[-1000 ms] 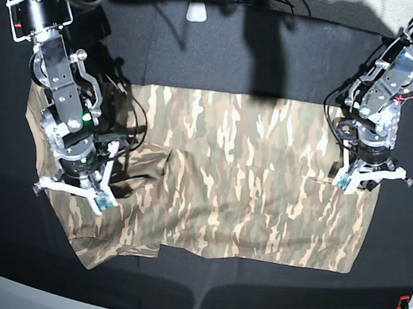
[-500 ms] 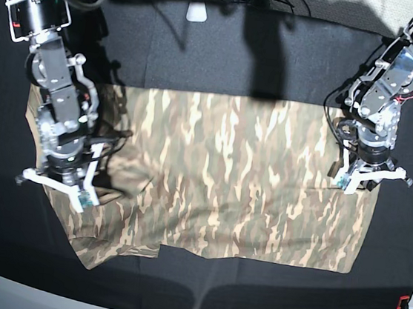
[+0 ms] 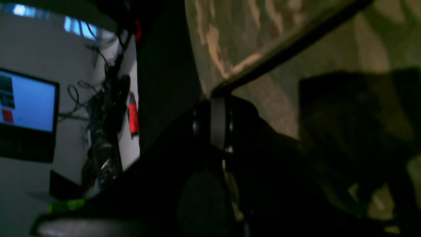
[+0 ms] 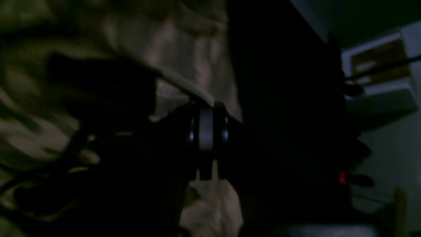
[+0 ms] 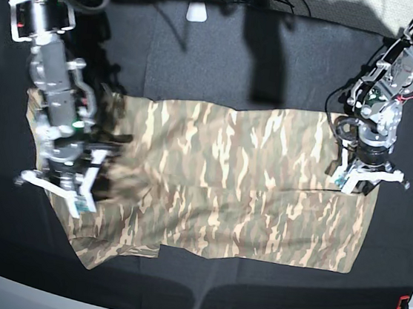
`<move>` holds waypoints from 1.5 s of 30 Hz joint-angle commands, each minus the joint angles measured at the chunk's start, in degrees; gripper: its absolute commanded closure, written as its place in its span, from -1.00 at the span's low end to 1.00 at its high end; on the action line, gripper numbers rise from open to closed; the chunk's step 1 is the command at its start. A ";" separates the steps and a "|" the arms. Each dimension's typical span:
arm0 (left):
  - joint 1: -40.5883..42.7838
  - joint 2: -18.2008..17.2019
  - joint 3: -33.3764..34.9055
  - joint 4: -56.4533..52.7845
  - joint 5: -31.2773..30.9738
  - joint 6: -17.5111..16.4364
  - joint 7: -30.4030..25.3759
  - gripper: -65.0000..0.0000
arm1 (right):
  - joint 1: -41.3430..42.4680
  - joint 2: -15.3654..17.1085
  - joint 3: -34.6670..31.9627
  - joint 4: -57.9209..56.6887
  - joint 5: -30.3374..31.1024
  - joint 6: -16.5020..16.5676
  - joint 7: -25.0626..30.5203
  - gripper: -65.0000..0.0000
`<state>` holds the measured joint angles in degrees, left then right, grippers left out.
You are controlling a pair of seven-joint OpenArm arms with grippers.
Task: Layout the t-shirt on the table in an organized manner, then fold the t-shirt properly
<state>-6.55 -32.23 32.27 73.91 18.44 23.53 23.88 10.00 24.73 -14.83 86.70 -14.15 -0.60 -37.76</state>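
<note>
Camouflage cloth covers the middle of the table (image 5: pixel 225 60): the t-shirt (image 5: pixel 240 188) lies spread wide across the black covering, one side edge toward the near edge and its upper fold line running side to side. It is mostly flat, with bunching and a loose flap at the end nearest the right arm.

The left claw (image 5: pixel 358 177) is closed on a pinch of the shirt's edge toward the table's right side in the base view; the left wrist view shows cloth drawn taut away from the shut jaws. The right claw (image 5: pixel 76 184) is likewise clamped on fabric at the opposite end, and the right wrist view shows cloth gathered at its closed tips.

Judgement: both ends appear held so that the garment can be tensioned and a fold carried across evenly. The layout looks largely done; the folding appears under way.

Risk: the rumpled end may crease unevenly if released without smoothing.
</note>
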 commanded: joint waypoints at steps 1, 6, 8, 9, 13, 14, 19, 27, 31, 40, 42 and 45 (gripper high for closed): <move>-1.29 -0.81 -0.39 0.68 1.14 0.92 -1.92 1.00 | 1.44 0.28 0.52 0.81 -0.66 -0.46 1.92 1.00; -1.29 -0.81 -0.39 0.68 0.98 0.90 -5.29 1.00 | 1.44 -1.14 0.52 0.81 -0.83 0.46 2.91 1.00; -1.29 -0.83 -0.39 0.68 1.01 0.90 -5.53 1.00 | 1.44 -1.09 0.52 0.81 -0.85 0.44 2.91 1.00; -1.29 -0.83 -0.39 0.68 1.01 0.90 -5.53 1.00 | 1.44 -1.07 0.52 0.81 -0.87 0.44 2.91 1.00; -1.40 -0.83 -0.39 0.68 1.01 0.90 -5.53 1.00 | 1.62 -1.07 0.52 0.81 -2.64 0.37 3.50 1.00; -1.46 -0.83 -0.39 0.68 1.03 0.90 -5.53 1.00 | 1.77 -1.09 0.52 0.81 -2.62 0.37 3.45 1.00; -2.23 -0.83 -0.39 0.68 1.01 0.90 -5.25 1.00 | 2.08 -1.09 0.52 0.81 -2.58 0.37 3.39 1.00; -2.38 -0.87 -0.39 0.68 1.03 0.90 -4.28 0.13 | 2.14 -1.09 0.55 0.81 -2.62 -1.90 3.50 0.21; -2.14 -0.83 -0.39 0.79 4.66 0.94 1.40 0.13 | 2.54 -1.07 0.55 0.94 -2.69 -2.38 0.57 0.21; 2.23 -6.58 -0.33 10.60 9.81 1.07 3.61 0.14 | 2.21 -1.05 0.57 5.46 -6.88 -2.34 -2.16 0.21; 3.52 -8.24 -0.33 13.09 9.79 0.79 5.75 0.14 | 2.19 -1.07 0.57 5.70 -6.91 -2.34 -4.07 0.21; 7.41 -11.39 -0.33 16.57 9.79 -3.32 6.29 0.14 | 1.22 -0.90 0.57 6.38 -8.59 -1.97 -5.77 0.21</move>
<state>1.10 -42.78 32.25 89.76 27.44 19.05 30.55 10.04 23.20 -14.76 91.77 -22.02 -1.98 -44.58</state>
